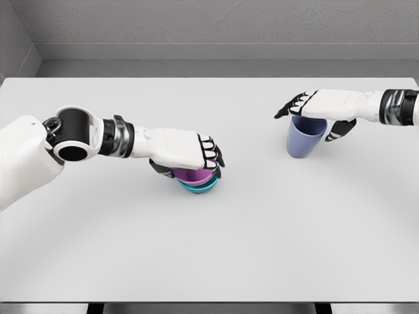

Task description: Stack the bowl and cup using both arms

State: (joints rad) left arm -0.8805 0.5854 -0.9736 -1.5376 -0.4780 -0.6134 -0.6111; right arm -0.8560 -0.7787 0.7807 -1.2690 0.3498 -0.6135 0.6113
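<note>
A purple bowl (pixel 191 174) sits nested in a teal bowl (pixel 200 187) left of the table's middle. My left hand (pixel 196 160) lies over the purple bowl with fingers curled around its rim, hiding most of it. At the right, a periwinkle cup (pixel 304 137) stands upright on the table. My right hand (pixel 314 116) is on top of the cup, fingers spread past its rim to the left and the thumb down its right side.
The white table (pixel 209 248) ends at a front edge near the bottom of the view. A grey wall runs behind the far edge.
</note>
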